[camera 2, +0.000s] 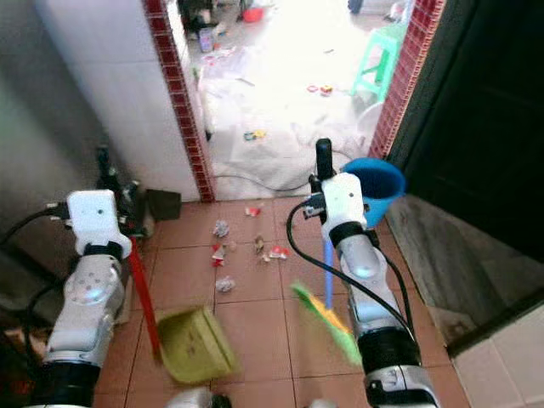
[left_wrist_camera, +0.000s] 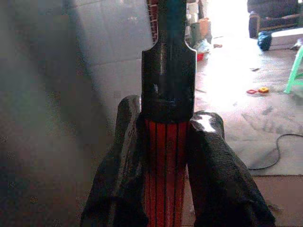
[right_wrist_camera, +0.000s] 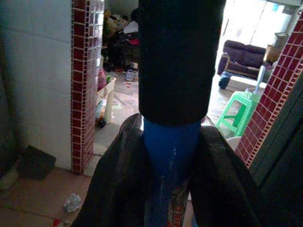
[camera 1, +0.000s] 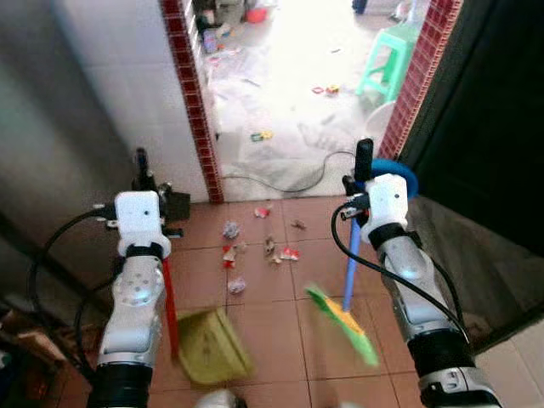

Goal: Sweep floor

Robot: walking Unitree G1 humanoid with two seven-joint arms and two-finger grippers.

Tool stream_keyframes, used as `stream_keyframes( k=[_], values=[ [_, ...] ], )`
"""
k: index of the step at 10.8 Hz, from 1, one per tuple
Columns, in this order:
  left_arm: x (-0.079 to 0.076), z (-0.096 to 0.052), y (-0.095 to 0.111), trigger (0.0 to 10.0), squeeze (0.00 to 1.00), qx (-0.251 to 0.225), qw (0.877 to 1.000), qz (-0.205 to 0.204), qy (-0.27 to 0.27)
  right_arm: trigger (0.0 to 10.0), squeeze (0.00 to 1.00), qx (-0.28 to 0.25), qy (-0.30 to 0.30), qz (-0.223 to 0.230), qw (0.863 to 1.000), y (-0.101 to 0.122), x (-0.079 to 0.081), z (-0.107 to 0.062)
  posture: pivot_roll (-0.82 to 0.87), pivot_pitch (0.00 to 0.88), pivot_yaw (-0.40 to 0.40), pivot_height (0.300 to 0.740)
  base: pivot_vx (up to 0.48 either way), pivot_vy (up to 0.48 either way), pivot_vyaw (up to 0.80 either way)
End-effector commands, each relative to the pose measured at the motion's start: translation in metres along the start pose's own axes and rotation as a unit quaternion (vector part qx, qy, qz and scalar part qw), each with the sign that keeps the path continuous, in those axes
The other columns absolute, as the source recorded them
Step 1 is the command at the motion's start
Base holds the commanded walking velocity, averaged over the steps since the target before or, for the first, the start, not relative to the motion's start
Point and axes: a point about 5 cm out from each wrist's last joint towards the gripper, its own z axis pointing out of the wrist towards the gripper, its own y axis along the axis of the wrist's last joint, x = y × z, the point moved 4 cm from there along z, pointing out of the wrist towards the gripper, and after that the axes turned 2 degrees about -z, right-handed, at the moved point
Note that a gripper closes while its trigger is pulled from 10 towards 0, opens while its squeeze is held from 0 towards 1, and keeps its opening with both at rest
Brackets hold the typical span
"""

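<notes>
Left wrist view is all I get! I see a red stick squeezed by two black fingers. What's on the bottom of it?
Observer: A yellow-green dustpan, resting on the tiled floor.
Operator: Is there any trash to catch?
Observer: Yes, paper scraps lie ahead of the dustpan, near the doorway.
Operator: What's the other arm doing?
Observer: The right end effector grips a blue-handled broom with green bristles.

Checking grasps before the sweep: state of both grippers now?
Left gripper: shut on the red dustpan handle.
Right gripper: shut on the blue broom handle.
</notes>
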Motion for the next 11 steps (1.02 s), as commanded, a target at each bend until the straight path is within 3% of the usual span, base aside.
stream_keyframes(
  k=[1,5,9,11],
  values=[
    [0.0,0.004,0.017,10.0,0.0,-0.037,0.999,-0.001,-0.003,10.0,0.0,-0.032,-0.009,-0.006,0.999,0.015,-0.005,0.004,-0.04,0.0,0.062,0.74,0.435,0.0,0.0],
    [-0.008,0.01,0.037,10.0,0.0,-0.064,0.998,-0.016,-0.014,10.0,0.0,-0.036,-0.017,-0.005,0.999,0.016,-0.008,0.005,-0.05,0.0,0.063,0.74,0.448,0.0,0.0],
    [-0.01,0.011,0.041,10.0,0.0,-0.066,0.997,-0.02,-0.017,10.0,0.0,-0.035,-0.019,-0.006,0.999,0.016,-0.01,0.005,-0.06,0.0,0.062,0.74,0.321,0.351,0.0],
    [-0.006,0.013,0.042,10.0,0.0,-0.063,0.998,-0.02,-0.005,10.0,0.0,-0.036,-0.019,-0.007,0.999,0.016,-0.011,0.005,-0.06,0.0,0.061,0.74,0.0,0.457,0.0]
  ],
)
